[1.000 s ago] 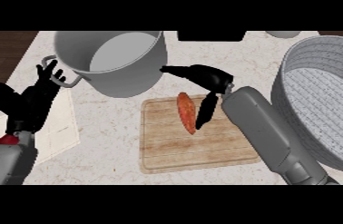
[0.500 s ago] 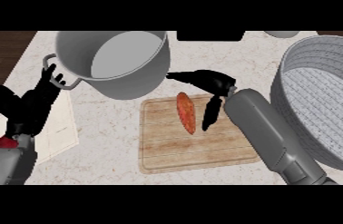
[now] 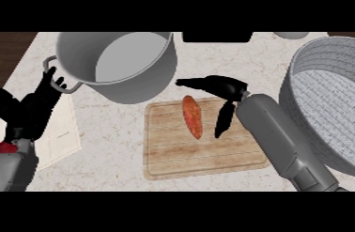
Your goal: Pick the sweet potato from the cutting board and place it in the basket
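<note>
I saw the slim, tapered orange sweet potato (image 3: 192, 116) lying on the wood-grained cutting board (image 3: 201, 153), my right hand (image 3: 220, 91) spread over it with straight fingers, grasping nothing. Since half a second before, that hand had dropped closer. The ribbed grey basket (image 3: 326, 102) stood right; my left hand (image 3: 38, 102) rested unclenched beside the smooth metal pot (image 3: 114, 64).

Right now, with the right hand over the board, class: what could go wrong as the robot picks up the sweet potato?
The right hand is open beside the sweet potato, not around it; closing there might nudge it along the cutting board. The pot stands just beyond the board's far left corner, so a lift straying that way could clip it.
</note>
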Controlling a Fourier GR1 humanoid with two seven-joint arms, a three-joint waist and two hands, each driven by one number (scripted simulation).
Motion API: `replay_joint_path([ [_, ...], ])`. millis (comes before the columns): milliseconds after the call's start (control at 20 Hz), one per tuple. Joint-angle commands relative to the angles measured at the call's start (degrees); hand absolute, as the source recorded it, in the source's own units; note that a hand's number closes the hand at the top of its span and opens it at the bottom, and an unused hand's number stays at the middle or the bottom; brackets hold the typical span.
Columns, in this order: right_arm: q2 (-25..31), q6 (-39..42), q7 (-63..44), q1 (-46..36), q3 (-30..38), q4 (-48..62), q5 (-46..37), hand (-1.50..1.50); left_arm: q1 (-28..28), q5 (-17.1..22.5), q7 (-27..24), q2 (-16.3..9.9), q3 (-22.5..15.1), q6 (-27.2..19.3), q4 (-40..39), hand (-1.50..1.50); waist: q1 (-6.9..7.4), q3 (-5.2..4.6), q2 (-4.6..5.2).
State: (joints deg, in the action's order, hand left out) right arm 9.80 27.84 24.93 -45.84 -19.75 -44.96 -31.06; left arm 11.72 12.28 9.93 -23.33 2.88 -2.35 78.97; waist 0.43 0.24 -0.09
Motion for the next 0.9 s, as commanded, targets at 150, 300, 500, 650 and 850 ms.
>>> replay_joint_path([
  [150, -1.5, 1.0, -2.7, 5.3, -0.4, -8.5, -3.0, -1.5, -1.4, -1.4, 6.7, 2.0, -1.2, -0.3, 5.6, 0.0, -0.43, -0.23, -0.08],
  [300, -4.6, -3.9, -1.5, 1.2, 0.3, 0.7, -7.2, -1.5, -1.6, -1.3, 1.4, 1.2, 1.8, 2.2, 1.5, 0.0, 0.09, -0.24, 0.17],
  [500, -5.3, -6.1, -0.4, 2.2, 0.0, 2.4, -10.1, -1.5, -0.8, -3.3, 3.9, 4.1, -0.2, 0.0, 3.1, 0.0, 0.12, -0.22, 0.2],
  [650, -6.0, -8.4, 0.1, 4.5, -0.5, 2.3, -12.4, -1.5, -2.2, -3.5, 1.9, 3.7, 1.0, 1.7, 2.3, 0.0, 0.06, -0.23, 0.17],
  [850, -5.1, -8.7, 3.8, 0.5, -1.9, 4.9, -15.9, 1.5, 1.0, -4.7, 1.3, 4.9, 0.9, 1.0, -1.1, 0.0, 0.13, -0.23, 0.29],
])
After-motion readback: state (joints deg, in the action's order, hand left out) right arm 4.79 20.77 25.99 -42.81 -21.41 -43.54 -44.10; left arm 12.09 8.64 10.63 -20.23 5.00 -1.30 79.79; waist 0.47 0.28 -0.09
